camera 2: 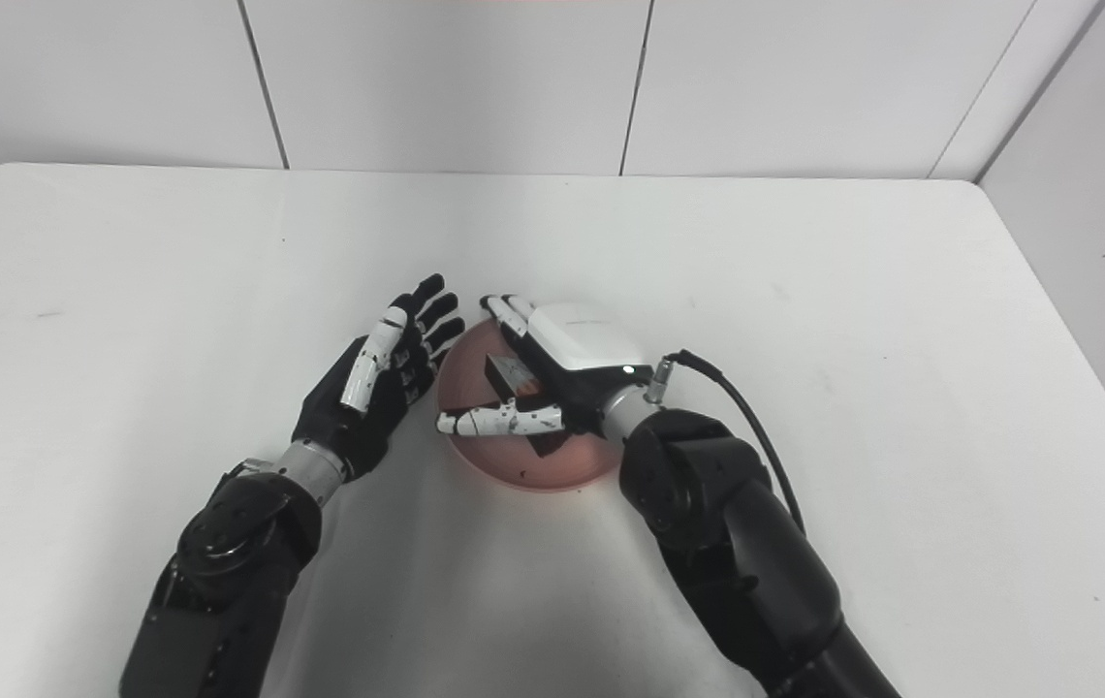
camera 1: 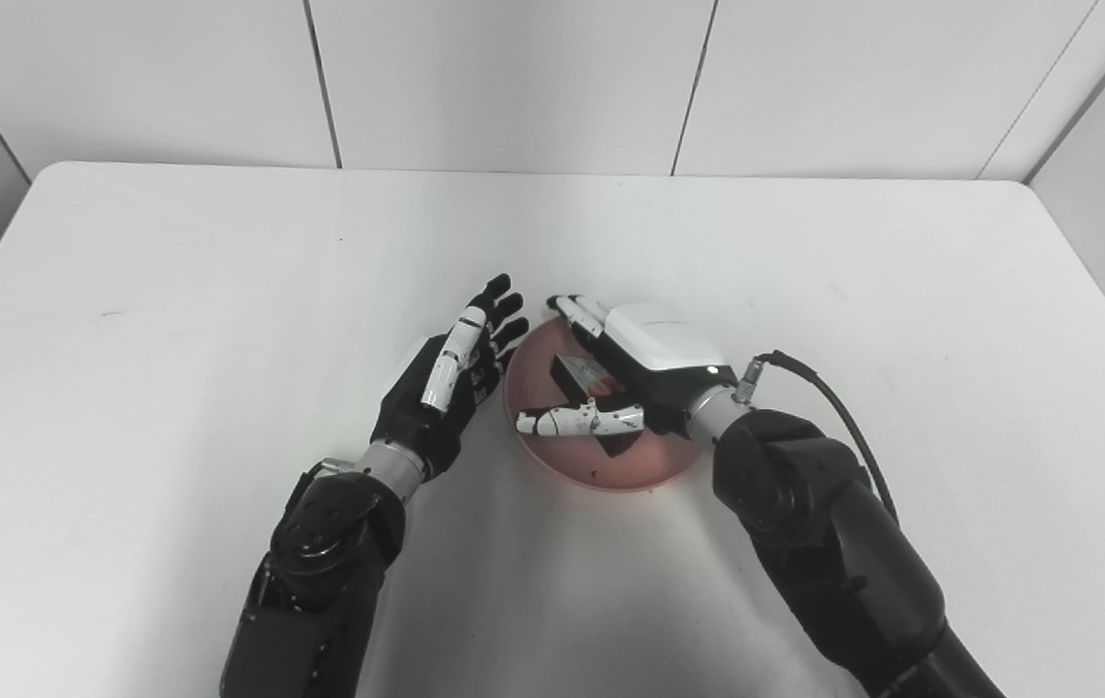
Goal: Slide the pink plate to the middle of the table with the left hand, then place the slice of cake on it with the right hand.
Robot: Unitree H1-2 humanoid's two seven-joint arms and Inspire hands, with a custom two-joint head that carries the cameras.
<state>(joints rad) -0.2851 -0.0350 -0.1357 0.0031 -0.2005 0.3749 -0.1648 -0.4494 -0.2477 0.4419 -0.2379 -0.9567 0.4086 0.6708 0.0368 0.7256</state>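
Pink plate (camera 1: 611, 465) is sitting near the middle of the white table (camera 1: 174, 291), with the slice of cake (camera 1: 580, 376) lying on it. Right hand (camera 1: 635, 373) is hovering over the plate, thumb and fingers spread either side of the cake; contact cannot be determined. Left hand (camera 1: 451, 378) is resting just beside the plate's left rim, fingers apart, holding nothing.

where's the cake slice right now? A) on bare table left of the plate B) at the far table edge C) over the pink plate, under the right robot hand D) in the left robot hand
C: the cake slice sits over the pink plate with the right robot hand around it, while the left robot hand is open beside the plate's left rim.
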